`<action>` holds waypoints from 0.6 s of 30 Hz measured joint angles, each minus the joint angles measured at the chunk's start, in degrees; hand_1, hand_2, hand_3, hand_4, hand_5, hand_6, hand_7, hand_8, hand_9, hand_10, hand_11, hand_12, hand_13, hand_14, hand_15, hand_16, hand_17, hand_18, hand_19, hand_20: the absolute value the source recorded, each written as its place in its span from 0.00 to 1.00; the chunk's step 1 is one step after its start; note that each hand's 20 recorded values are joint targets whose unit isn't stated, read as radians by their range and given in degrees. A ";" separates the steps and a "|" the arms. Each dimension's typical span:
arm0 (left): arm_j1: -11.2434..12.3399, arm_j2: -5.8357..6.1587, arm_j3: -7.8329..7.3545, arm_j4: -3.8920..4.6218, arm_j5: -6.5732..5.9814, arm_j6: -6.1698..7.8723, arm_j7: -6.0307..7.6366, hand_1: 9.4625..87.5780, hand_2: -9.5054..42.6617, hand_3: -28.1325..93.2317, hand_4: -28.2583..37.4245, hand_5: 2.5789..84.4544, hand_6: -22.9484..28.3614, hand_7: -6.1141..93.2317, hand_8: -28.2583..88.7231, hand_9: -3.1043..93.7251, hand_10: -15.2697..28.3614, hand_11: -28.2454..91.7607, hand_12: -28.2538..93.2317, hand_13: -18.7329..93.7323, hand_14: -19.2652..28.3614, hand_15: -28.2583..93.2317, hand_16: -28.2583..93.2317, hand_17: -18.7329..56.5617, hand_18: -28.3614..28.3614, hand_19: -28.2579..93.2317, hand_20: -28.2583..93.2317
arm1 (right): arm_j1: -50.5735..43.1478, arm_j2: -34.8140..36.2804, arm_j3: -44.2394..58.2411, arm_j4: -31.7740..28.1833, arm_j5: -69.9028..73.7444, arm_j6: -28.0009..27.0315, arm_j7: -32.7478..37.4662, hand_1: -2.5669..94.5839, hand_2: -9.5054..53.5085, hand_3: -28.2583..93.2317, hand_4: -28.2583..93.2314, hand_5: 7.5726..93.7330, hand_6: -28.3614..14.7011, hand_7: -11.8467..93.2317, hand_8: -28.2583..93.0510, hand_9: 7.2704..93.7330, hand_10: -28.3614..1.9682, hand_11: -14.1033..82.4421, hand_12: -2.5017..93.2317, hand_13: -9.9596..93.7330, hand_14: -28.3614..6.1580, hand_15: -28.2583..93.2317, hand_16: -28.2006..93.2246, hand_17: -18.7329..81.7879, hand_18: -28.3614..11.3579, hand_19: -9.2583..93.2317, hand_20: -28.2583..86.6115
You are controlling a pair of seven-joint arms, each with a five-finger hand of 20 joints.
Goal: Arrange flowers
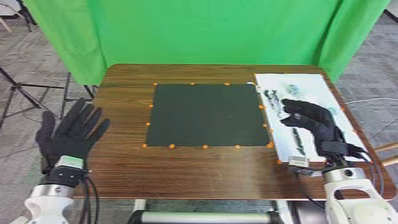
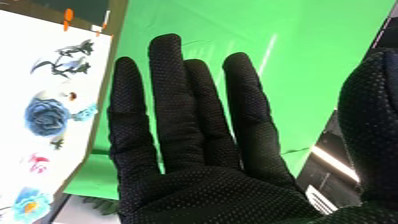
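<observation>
Head view: right hand (image 1: 309, 119) over the white sheet (image 1: 282, 145) of flowers (image 2: 44, 119), fingers nearly straight (nothing held); left hand (image 1: 67, 145) well left of the sheet, fingers spread, empty.

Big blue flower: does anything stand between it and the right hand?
Only a small light blue flower, right beside the big blue flower, on the right hand's side in the right wrist view; nothing else visible stands between them.
</observation>
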 measured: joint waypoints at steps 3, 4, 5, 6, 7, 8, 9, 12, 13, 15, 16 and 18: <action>0.07 0.12 -0.22 -0.12 -0.06 0.40 0.37 0.16 0.41 0.77 0.00 0.39 0.56 0.18 0.16 0.34 0.61 0.36 0.30 0.33 0.61 0.44 0.16 0.19 0.74 0.50 0.30 | 0.31 0.02 -0.01 0.00 0.00 0.01 0.00 0.19 0.07 0.93 0.01 0.48 0.58 0.30 0.13 0.49 0.42 0.24 0.19 0.58 0.45 0.50 0.40 0.42 0.27 0.55 0.47; 0.17 0.13 -0.34 -0.23 -0.09 0.54 0.48 0.16 0.41 0.77 0.00 0.39 0.56 0.18 0.16 0.34 0.61 0.36 0.30 0.33 0.61 0.44 0.16 0.19 0.74 0.50 0.30 | 0.33 0.02 -0.01 0.00 0.00 0.03 0.00 0.19 0.07 0.92 0.01 0.48 0.58 0.30 0.13 0.49 0.42 0.24 0.19 0.58 0.45 0.50 0.40 0.42 0.27 0.55 0.47; 0.29 0.14 -0.43 -0.34 -0.12 0.66 0.63 0.16 0.41 0.78 0.00 0.39 0.56 0.18 0.16 0.33 0.62 0.35 0.30 0.33 0.61 0.44 0.16 0.19 0.74 0.49 0.30 | 0.35 0.02 -0.01 0.00 0.00 0.06 0.00 0.19 0.07 0.92 0.01 0.48 0.57 0.30 0.13 0.49 0.42 0.24 0.19 0.58 0.45 0.50 0.40 0.42 0.27 0.55 0.47; 0.39 0.16 -0.47 -0.42 -0.15 0.77 0.78 0.16 0.41 0.78 0.00 0.39 0.56 0.17 0.16 0.33 0.62 0.35 0.30 0.33 0.61 0.44 0.17 0.19 0.73 0.49 0.30 | 0.37 0.03 -0.01 0.00 0.01 0.09 0.00 0.19 0.07 0.92 0.00 0.48 0.57 0.30 0.13 0.49 0.42 0.24 0.19 0.58 0.45 0.50 0.40 0.42 0.27 0.55 0.47; 0.46 0.19 -0.49 -0.46 -0.18 0.87 0.91 0.16 0.41 0.78 0.00 0.39 0.56 0.17 0.16 0.33 0.61 0.35 0.30 0.33 0.61 0.44 0.17 0.19 0.73 0.49 0.30 | 0.42 0.03 -0.01 0.00 0.02 0.10 0.00 0.19 0.07 0.92 0.00 0.48 0.57 0.30 0.13 0.49 0.41 0.24 0.19 0.58 0.45 0.50 0.40 0.42 0.27 0.55 0.47; 0.48 0.21 -0.49 -0.47 -0.20 0.96 1.03 0.16 0.41 0.77 0.00 0.39 0.56 0.17 0.16 0.33 0.61 0.35 0.30 0.33 0.61 0.44 0.17 0.19 0.73 0.49 0.30 | 0.49 0.05 -0.01 0.00 0.02 0.10 0.01 0.18 0.07 0.92 0.00 0.48 0.57 0.30 0.13 0.49 0.41 0.24 0.19 0.58 0.45 0.50 0.40 0.42 0.27 0.55 0.47; 0.48 0.24 -0.49 -0.47 -0.22 1.02 1.11 0.16 0.41 0.77 0.00 0.38 0.55 0.17 0.16 0.33 0.61 0.35 0.30 0.32 0.61 0.44 0.17 0.19 0.73 0.49 0.30 | 0.59 0.06 -0.01 0.00 0.02 0.10 0.01 0.18 0.07 0.92 0.00 0.48 0.57 0.30 0.13 0.49 0.41 0.24 0.19 0.58 0.45 0.50 0.40 0.42 0.27 0.55 0.47; 0.43 0.29 -0.50 -0.47 -0.26 1.06 1.24 0.16 0.41 0.77 0.00 0.38 0.55 0.17 0.16 0.33 0.61 0.35 0.30 0.32 0.61 0.44 0.17 0.19 0.73 0.49 0.30 | 0.86 0.11 -0.01 0.00 0.02 0.10 0.05 0.18 0.07 0.92 0.00 0.48 0.57 0.30 0.13 0.49 0.41 0.24 0.19 0.58 0.45 0.50 0.40 0.42 0.27 0.55 0.47; 0.42 0.30 -0.51 -0.47 -0.28 1.06 1.25 0.16 0.41 0.77 0.00 0.38 0.55 0.17 0.16 0.33 0.61 0.35 0.30 0.32 0.61 0.44 0.17 0.19 0.73 0.49 0.30 | 0.91 0.14 -0.01 0.00 0.02 0.10 0.05 0.18 0.07 0.92 0.00 0.48 0.57 0.30 0.13 0.49 0.41 0.24 0.19 0.58 0.45 0.50 0.40 0.42 0.27 0.55 0.47; 0.41 0.32 -0.56 -0.47 -0.31 1.07 1.25 0.16 0.41 0.77 0.00 0.38 0.55 0.17 0.16 0.33 0.61 0.35 0.30 0.32 0.61 0.43 0.17 0.19 0.73 0.49 0.30 | 0.94 0.21 -0.01 -0.03 0.01 0.10 0.06 0.18 0.06 0.92 0.00 0.48 0.57 0.30 0.13 0.49 0.41 0.24 0.19 0.58 0.45 0.50 0.40 0.42 0.27 0.55 0.47; 0.41 0.32 -0.59 -0.47 -0.34 1.07 1.25 0.16 0.41 0.77 0.00 0.38 0.55 0.17 0.16 0.33 0.61 0.35 0.30 0.32 0.61 0.43 0.17 0.19 0.73 0.49 0.30 | 0.94 0.26 -0.01 -0.04 0.00 0.10 0.06 0.18 0.06 0.92 0.00 0.48 0.57 0.30 0.13 0.49 0.41 0.24 0.19 0.58 0.45 0.50 0.40 0.42 0.27 0.55 0.47; 0.41 0.35 -0.66 -0.47 -0.38 1.08 1.25 0.16 0.41 0.77 0.00 0.38 0.55 0.17 0.16 0.33 0.61 0.35 0.30 0.32 0.61 0.43 0.17 0.19 0.73 0.49 0.30 | 0.94 0.34 0.01 -0.05 -0.02 0.10 0.06 0.18 0.06 0.92 0.00 0.48 0.57 0.30 0.13 0.49 0.41 0.24 0.19 0.58 0.45 0.50 0.40 0.42 0.26 0.55 0.48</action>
